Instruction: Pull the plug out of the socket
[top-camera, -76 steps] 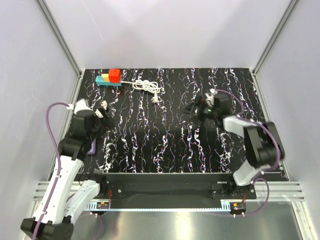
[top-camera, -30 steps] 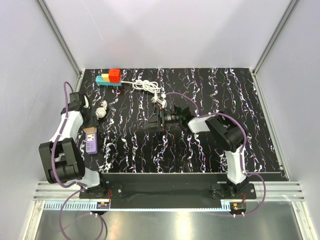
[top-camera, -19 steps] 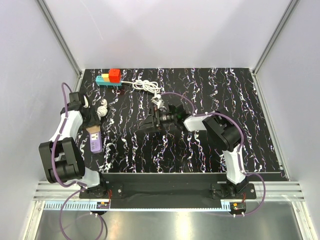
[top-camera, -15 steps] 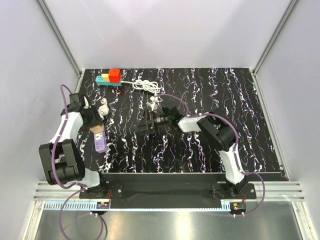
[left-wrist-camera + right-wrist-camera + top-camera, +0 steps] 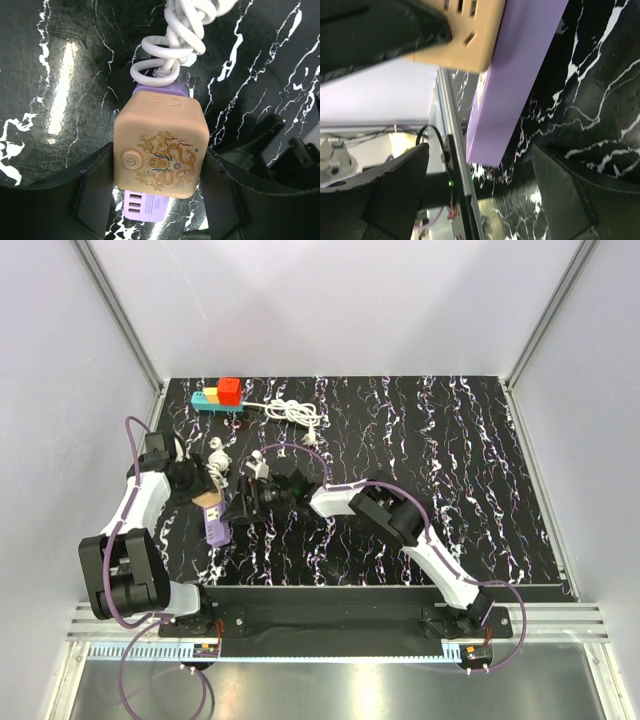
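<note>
Left hand [image 5: 159,186] clamped on tan plug cube [image 5: 160,157], mid-frame. Cube seated on purple socket strip [image 5: 142,209], left-centre of desk [image 5: 60,75]. Right hand [image 5: 482,180] open, fingers flanking strip's end, not touching. Plug not yet pulled off; the separation itself is left.

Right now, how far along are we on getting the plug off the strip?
Done: the left gripper is shut on the tan plug, which sits seated on the purple strip. In hand: the right gripper is open, its fingers on either side of the strip's end, not clamped. Left: close on the strip and pull the two apart.
</note>
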